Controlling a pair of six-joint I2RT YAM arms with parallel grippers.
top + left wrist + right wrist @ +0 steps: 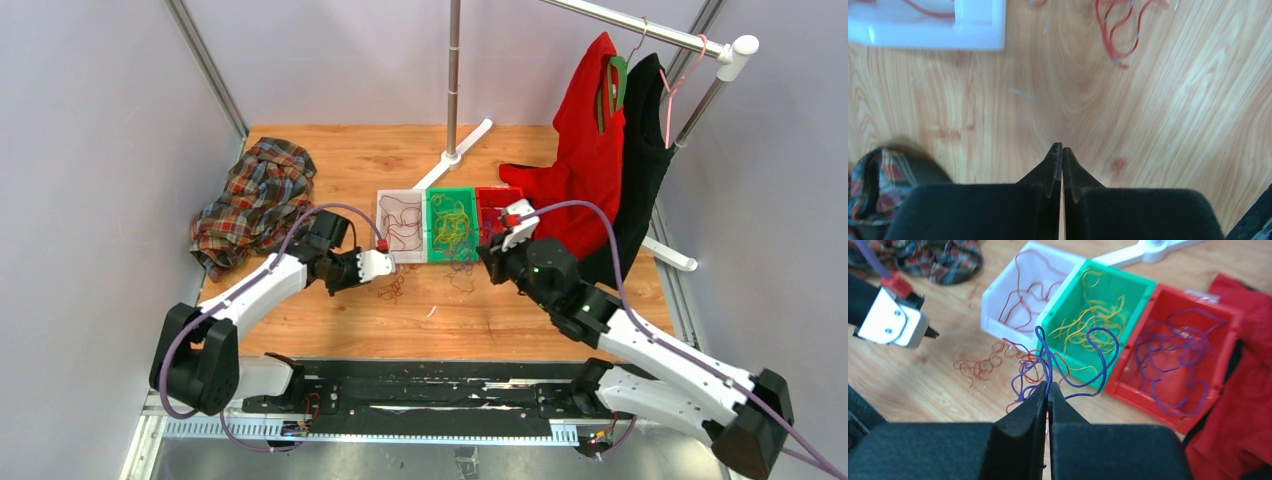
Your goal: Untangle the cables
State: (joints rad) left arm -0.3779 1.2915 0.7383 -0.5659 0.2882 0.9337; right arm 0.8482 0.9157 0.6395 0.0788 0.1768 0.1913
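Observation:
Three bins stand side by side: a white bin (993, 322) with dark red cables (1020, 305), a green bin (1058, 315) with yellow cables (1093, 320), and a red bin (1128, 365) with purple cables (1173, 350). My right gripper (1048, 386) is shut on a purple cable (1103, 347), held above the table in front of the green bin. The cable loops up and mixes with red strands below. Loose red cables (983, 367) lie on the wood in front of the white bin. My left gripper (1062, 146) is shut and empty, low over bare wood beside the white bin (978, 25).
A plaid shirt (255, 200) lies bunched at the left. A clothes rack base (452, 155) stands behind the bins. A red garment (585, 150) and a black garment (640, 170) hang at the right, the red one touching the red bin.

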